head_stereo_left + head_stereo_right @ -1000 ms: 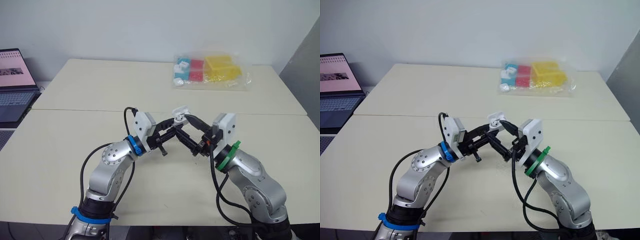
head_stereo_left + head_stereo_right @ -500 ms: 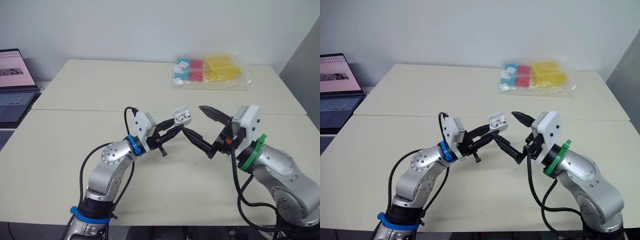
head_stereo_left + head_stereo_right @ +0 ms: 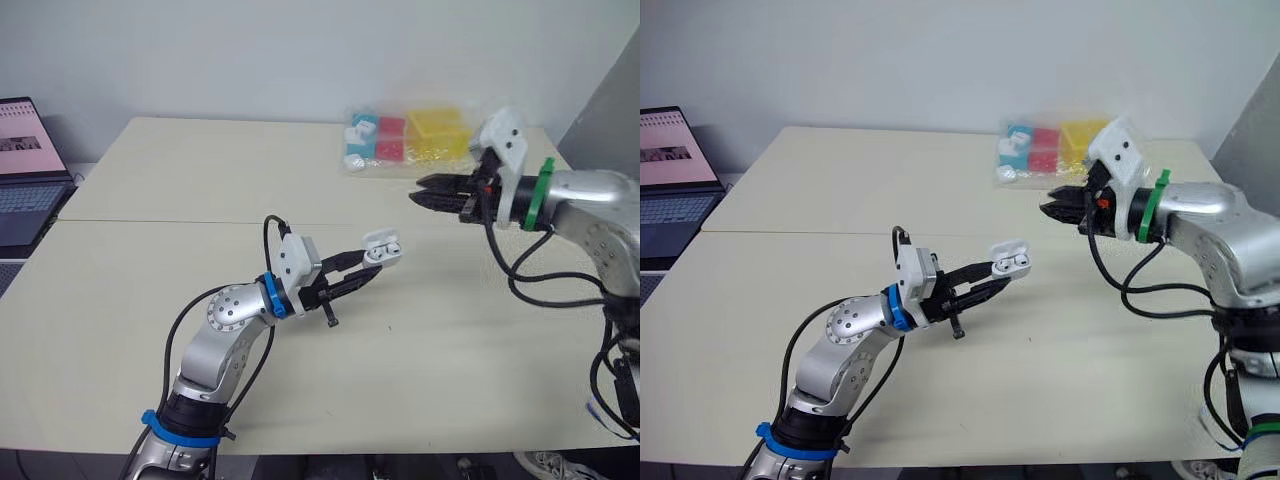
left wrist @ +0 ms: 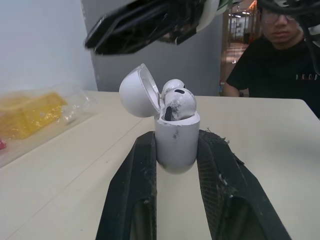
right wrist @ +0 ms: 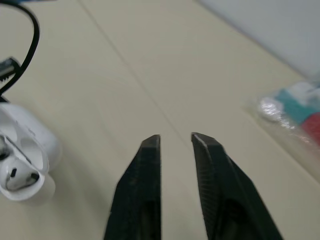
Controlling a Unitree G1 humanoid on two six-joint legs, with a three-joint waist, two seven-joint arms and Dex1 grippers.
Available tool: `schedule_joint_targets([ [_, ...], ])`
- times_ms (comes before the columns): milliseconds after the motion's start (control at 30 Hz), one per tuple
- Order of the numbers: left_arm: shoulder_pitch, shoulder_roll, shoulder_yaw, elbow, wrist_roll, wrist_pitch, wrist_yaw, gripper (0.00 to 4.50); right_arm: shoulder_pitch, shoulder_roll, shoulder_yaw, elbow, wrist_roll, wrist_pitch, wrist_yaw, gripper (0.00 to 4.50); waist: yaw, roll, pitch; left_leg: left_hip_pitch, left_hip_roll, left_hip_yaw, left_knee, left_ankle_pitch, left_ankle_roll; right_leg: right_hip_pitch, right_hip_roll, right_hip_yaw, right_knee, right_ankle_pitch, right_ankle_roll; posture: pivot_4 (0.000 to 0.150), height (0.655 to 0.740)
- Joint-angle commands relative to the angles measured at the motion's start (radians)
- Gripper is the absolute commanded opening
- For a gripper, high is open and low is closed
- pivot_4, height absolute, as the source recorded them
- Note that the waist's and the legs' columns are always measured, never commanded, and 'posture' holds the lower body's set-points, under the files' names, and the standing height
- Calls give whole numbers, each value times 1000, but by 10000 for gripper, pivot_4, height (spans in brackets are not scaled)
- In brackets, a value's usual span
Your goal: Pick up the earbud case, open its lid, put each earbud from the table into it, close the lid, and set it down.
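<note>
The white earbud case is held a little above the table's middle, with my left gripper shut on its lower half. Its lid is swung open, and two white earbuds sit in its wells. My right gripper hangs higher and to the right of the case, well apart from it. Its fingers stand almost together with nothing between them. The right wrist view also catches the open case off to one side.
A clear plastic bag of coloured blocks lies at the back of the table. A laptop stands off the table's left end. A seam runs across the tabletop. In the left wrist view a person in black sits beyond the table.
My right gripper has drawn back from the case, up and to the right, and its wide-open fingers have closed. The left gripper has carried the open case slightly right.
</note>
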Motion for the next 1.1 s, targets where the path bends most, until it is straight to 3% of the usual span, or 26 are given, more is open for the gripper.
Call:
schedule_joint_targets([
  [33, -1, -4, -10, -22, -8, -23, -8, 7709, -71, -6, 58, 54, -23, -27, 178, 461, 1, 0, 0, -1, 0, 0, 0, 0, 0, -1, 0, 0, 0, 0, 0, 1500, 7400],
  [300, 7, -2, -18, -26, -6, -26, -5, 7709, -120, 29, 81, 36, 8, 29, 354, 0, 2, 0, 0, -2, 0, -1, 0, 0, 0, -2, -1, -1, 1, 0, 0, 1500, 7400],
  [533, 11, -3, -20, -27, -5, -26, -5, 7709, -109, 28, 45, -25, 50, 91, 375, 0, 2, 0, 0, -2, 0, 0, 0, 0, 0, -2, -1, -1, 2, 0, 0, 1500, 7400],
  [1100, 13, -10, -19, -31, -7, -29, 13, 7709, -3, -7, 64, -73, -7, 46, 384, 0, 2, 0, 0, -1, 0, 0, 1, 0, 0, -2, -1, -1, 3, 0, 0, 1500, 7400],
])
